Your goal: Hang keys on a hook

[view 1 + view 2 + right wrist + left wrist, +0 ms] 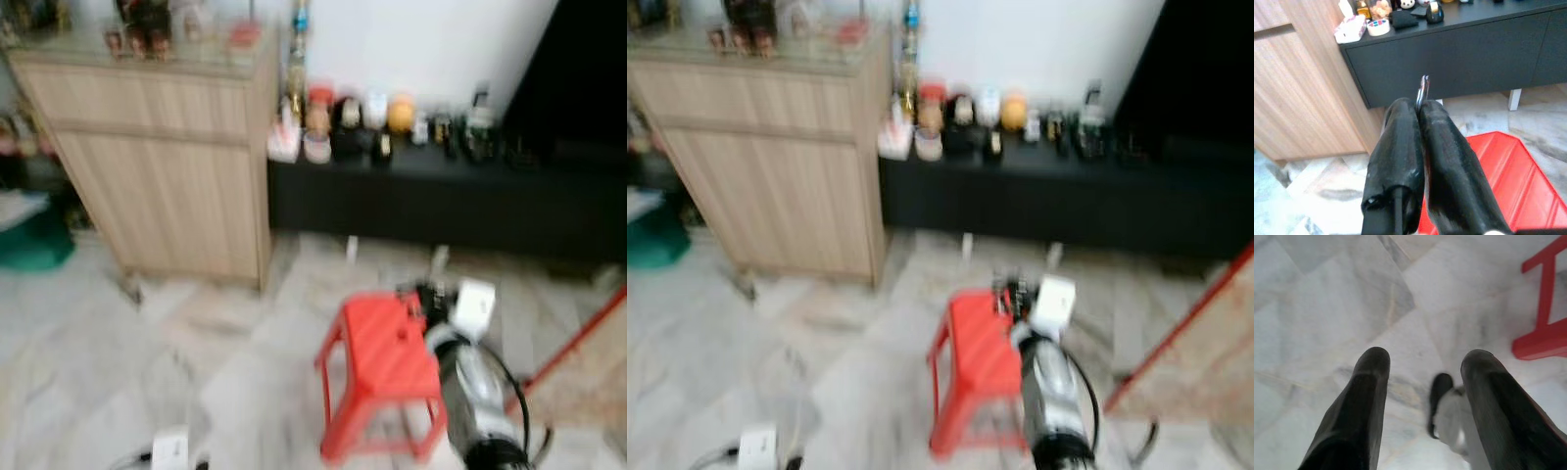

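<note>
My right gripper (1419, 105) is shut on a thin metal key ring (1423, 89) that sticks out past the fingertips; the keys themselves are hidden between the fingers. In the blurred eye views the right arm reaches forward, its gripper (421, 294) held above a red plastic stool (384, 354). The stool's top (1498, 166) lies just under those fingers. My left gripper (1425, 360) hangs open over the marble floor, with nothing between its fingers.
A light wooden cabinet (167, 166) stands at the left. Beside it a low black sideboard (441, 206) carries several bottles and jars. The white block with a cable (169, 448) is part of my left arm, held over the floor. The red edge of a board slants at the right.
</note>
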`<state>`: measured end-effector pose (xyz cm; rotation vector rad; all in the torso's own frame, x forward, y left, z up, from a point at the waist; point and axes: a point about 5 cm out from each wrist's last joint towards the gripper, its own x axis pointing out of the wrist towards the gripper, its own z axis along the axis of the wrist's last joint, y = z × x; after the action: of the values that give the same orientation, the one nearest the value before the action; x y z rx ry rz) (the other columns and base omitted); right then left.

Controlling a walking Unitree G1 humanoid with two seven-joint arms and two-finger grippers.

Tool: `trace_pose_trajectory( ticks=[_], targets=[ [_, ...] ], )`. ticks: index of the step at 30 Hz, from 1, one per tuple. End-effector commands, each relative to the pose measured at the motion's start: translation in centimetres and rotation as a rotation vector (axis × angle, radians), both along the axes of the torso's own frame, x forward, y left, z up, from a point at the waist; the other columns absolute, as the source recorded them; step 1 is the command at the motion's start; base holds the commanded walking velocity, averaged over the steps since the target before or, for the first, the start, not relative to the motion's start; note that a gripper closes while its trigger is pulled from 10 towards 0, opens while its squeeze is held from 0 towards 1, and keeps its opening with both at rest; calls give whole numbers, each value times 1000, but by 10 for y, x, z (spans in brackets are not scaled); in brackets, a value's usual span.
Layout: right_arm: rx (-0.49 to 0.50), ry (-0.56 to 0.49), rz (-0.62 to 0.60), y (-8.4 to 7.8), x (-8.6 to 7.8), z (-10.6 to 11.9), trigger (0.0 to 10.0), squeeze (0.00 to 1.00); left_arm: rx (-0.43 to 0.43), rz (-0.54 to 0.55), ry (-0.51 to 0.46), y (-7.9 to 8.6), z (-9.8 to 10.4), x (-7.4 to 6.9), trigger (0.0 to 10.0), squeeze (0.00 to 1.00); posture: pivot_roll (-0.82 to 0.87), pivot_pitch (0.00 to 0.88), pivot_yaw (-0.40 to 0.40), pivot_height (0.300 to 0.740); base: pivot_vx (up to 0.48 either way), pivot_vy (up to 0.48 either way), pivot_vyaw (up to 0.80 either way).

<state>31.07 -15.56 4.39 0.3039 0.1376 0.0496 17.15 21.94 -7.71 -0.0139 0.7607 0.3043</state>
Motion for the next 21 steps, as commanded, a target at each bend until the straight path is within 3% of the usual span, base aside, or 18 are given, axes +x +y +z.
trace_pose_trajectory(
  ticks=[1, 15, 21],
  targets=[
    [-11, -4, -33, -10, -1, 1, 10000, 0, -16, -4, 12, -6, -2, -2, 10000, 0, 48, 0, -91, 740, -322, 0, 0],
    [-6, 14, -33, -8, -1, -1, 10000, 0, 0, -47, 41, -6, -4, -4, 10000, 0, 47, 7, -83, 740, -22, 0, 0],
    [-4, 24, -35, -6, -2, -3, 10000, 0, 9, -42, 53, -4, -5, -6, 10000, 0, 49, 15, -81, 740, 0, -392, 0]
  ],
)
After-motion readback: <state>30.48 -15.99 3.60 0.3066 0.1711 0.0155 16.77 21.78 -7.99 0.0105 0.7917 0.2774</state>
